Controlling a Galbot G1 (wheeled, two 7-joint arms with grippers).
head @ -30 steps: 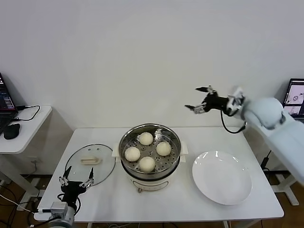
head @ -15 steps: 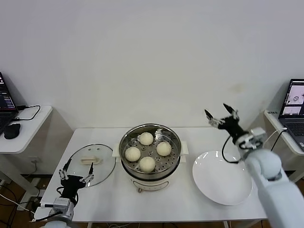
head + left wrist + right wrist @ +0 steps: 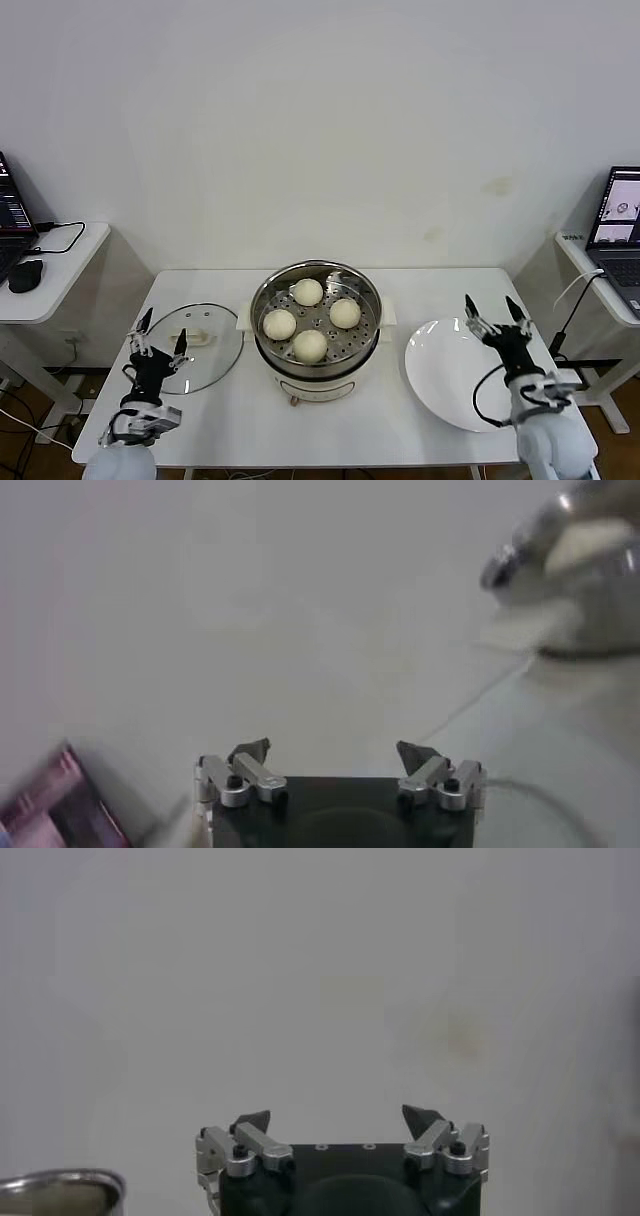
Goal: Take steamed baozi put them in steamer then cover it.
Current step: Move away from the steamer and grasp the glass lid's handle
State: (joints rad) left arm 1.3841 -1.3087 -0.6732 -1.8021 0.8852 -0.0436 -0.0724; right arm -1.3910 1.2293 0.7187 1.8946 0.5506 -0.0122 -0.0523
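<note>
Several steamed baozi (image 3: 310,345) lie on the perforated tray of the steamer (image 3: 315,375), which stands uncovered mid-table. Part of the steamer (image 3: 585,550) shows blurred in the left wrist view, and its rim (image 3: 60,1183) in the right wrist view. The cover (image 3: 205,365), a glass lid with a cream handle, lies flat on the table left of the steamer. My left gripper (image 3: 162,330) (image 3: 333,752) points up at the lid's near left edge, open and empty. By the white plate's right edge my right gripper (image 3: 490,312) (image 3: 338,1116) also points up, open and empty.
A large white plate (image 3: 450,385) lies right of the steamer. A side table (image 3: 60,265) at the left carries a laptop, a mouse and cables. Another laptop (image 3: 617,215) stands at the right. The wall rises close behind the table.
My right arm has swung from high over the table's back right down to the front right by the plate. The left gripper has crept slightly forward over the lid's edge.
</note>
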